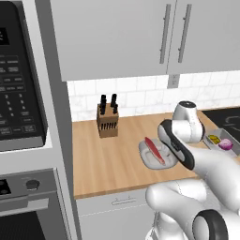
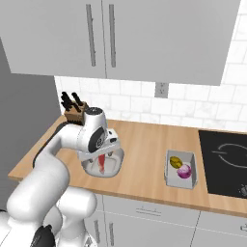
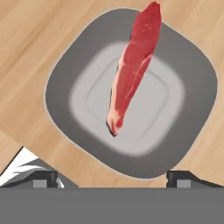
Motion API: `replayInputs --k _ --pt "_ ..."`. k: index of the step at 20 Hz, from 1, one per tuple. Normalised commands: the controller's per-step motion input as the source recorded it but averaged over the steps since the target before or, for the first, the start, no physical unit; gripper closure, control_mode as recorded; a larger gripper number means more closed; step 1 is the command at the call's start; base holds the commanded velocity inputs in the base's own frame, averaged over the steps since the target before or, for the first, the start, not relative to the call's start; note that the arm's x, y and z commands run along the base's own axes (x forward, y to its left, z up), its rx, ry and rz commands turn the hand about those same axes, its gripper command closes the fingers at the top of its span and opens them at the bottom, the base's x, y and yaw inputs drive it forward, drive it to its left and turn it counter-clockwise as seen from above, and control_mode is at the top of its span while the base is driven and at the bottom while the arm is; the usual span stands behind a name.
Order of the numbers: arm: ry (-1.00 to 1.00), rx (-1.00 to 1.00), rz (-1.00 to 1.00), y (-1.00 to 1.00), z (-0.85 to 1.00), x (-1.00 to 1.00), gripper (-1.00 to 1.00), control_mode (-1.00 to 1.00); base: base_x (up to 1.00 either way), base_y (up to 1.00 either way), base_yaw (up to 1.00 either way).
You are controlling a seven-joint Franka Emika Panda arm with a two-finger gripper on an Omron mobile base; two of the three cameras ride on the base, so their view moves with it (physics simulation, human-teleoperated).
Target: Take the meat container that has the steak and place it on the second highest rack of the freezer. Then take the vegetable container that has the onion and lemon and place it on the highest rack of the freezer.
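Steak (image 3: 131,70) lies in grey container (image 3: 192,87) under open end effector (image 3: 111,178).

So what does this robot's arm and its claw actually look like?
The arm is built of glossy white, rounded segments with dark grey or black bands at the joints. The claw ends in two small dark, blocky fingertips. No loose cables are visible.

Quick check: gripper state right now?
Gripper: open, holding nothing, above the meat container with the steak.
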Motion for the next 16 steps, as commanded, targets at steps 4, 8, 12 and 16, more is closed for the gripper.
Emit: replayInputs --k 4,8,12,16 --pt "0.00 0.00 0.00 0.09 -0.28 0.00 -1.00 -1.00 0.00 0.00 0.00" --pt "0.01 0.00 0.00 0.22 -0.05 0.09 -1.00 -1.00 0.00 0.00 0.00" --pt "0.07 0.00 0.00 0.39 0.00 0.01 -1.00 -1.00 0.00 0.00 0.00" --pt "0.09 0.00 0.00 0.49 -0.09 0.00 -1.00 -1.00 0.00 0.00 0.00"
